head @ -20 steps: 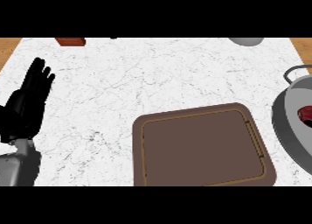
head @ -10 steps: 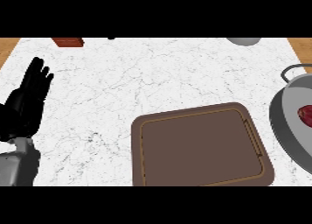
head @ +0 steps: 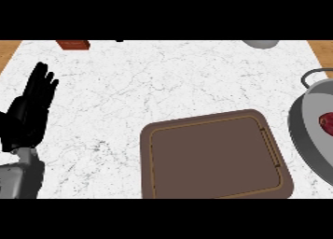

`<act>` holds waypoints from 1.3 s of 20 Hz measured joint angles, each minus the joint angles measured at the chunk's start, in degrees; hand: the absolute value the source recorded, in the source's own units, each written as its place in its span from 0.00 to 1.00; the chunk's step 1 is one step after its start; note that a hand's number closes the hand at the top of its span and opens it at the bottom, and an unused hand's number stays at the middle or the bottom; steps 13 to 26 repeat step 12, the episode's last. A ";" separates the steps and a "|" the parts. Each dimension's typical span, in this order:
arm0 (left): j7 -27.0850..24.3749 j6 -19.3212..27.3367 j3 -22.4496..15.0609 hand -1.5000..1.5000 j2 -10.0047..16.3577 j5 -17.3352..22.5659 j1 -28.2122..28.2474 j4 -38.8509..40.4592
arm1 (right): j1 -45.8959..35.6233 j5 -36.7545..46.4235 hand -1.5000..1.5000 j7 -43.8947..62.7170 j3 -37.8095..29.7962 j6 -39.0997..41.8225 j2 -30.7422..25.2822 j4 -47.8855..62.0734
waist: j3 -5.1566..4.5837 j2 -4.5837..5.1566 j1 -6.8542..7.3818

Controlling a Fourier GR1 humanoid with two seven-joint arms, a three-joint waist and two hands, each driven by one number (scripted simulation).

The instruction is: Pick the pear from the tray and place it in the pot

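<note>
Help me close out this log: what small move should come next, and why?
Probably just hold position: the tray holds nothing visible, the red fruit already lies inside the pot, and the left robot hand rests open at the view's left; the right is out of view.

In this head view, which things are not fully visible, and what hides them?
Right hand: nowhere in the head view.
Pot: cut off by the view's right edge; the red item inside it is too small to identify.
Brown object and grey object: cut off at the view's top.
</note>
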 measured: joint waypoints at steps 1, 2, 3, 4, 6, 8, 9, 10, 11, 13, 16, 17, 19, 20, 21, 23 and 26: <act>0.08 -0.48 0.32 0.50 0.36 0.37 -0.06 0.24 | 0.11 -0.22 0.00 -0.66 -0.05 1.04 -1.36 1.63 | 0.03 0.02 0.06; 1.18 -0.66 0.61 0.50 0.96 0.60 -0.01 -0.91 | 1.08 -0.44 0.00 -1.71 -0.21 2.30 -2.41 2.74 | 0.02 0.00 0.11; 0.90 -1.36 1.15 0.50 1.50 1.14 -0.12 -0.59 | 1.67 -0.67 0.00 -2.35 -0.35 3.33 -3.67 3.96 | 0.05 0.02 0.11; 1.29 -0.98 0.76 0.50 1.13 0.86 -0.46 -0.74 | 1.63 -0.70 0.00 -2.35 -0.10 3.75 -4.73 4.98 | 0.05 0.02 0.12; -0.62 -1.35 1.02 0.50 0.93 0.90 -0.04 0.43 | 2.46 -0.72 0.00 -3.49 -0.09 3.98 -6.34 7.15 | 0.08 0.10 0.22; -0.48 -1.22 0.89 0.50 0.70 0.85 -0.51 0.82 | 3.23 -0.55 0.00 -4.83 0.29 3.66 -7.21 8.66 | 0.12 0.13 0.25; -0.78 -1.64 1.36 0.50 1.01 1.24 -0.55 1.39 | 3.76 -0.70 0.00 -5.17 0.33 3.95 -7.83 9.17 | 0.12 0.12 0.21; -0.70 -1.98 1.38 0.50 1.14 1.42 0.05 0.70 | 3.82 -0.77 0.00 -4.92 0.51 4.12 -8.64 9.68 | 0.13 0.10 0.27; -0.59 -1.81 1.20 0.50 0.98 1.23 0.35 0.25 | 4.42 -0.85 0.00 -5.08 0.63 4.55 -9.38 10.01 | 0.12 0.07 0.25; 0.07 -1.91 1.17 0.50 1.13 1.36 0.43 -0.41 | 4.99 -0.89 0.00 -5.48 0.77 4.62 -9.72 10.34 | 0.13 0.05 0.25; 0.07 -1.91 1.17 0.50 1.13 1.36 0.43 -0.41 | 4.99 -0.89 0.00 -5.48 0.77 4.62 -9.72 10.34 | 0.13 0.05 0.25; 0.07 -1.91 1.17 0.50 1.13 1.36 0.43 -0.41 | 4.99 -0.89 0.00 -5.48 0.77 4.62 -9.72 10.34 | 0.13 0.05 0.25; 0.07 -1.91 1.17 0.50 1.13 1.36 0.43 -0.41 | 4.99 -0.89 0.00 -5.48 0.77 4.62 -9.72 10.34 | 0.13 0.05 0.25; 0.07 -1.91 1.17 0.50 1.13 1.36 0.43 -0.41 | 4.99 -0.89 0.00 -5.48 0.77 4.62 -9.72 10.34 | 0.13 0.05 0.25; 0.07 -1.91 1.17 0.50 1.13 1.36 0.43 -0.41 | 4.99 -0.89 0.00 -5.48 0.77 4.62 -9.72 10.34 | 0.13 0.05 0.25; 0.07 -1.91 1.17 0.50 1.13 1.36 0.43 -0.41 | 4.99 -0.89 0.00 -5.48 0.77 4.62 -9.72 10.34 | 0.13 0.05 0.25; 0.07 -1.91 1.17 0.50 1.13 1.36 0.43 -0.41 | 4.99 -0.89 0.00 -5.48 0.77 4.62 -9.72 10.34 | 0.13 0.05 0.25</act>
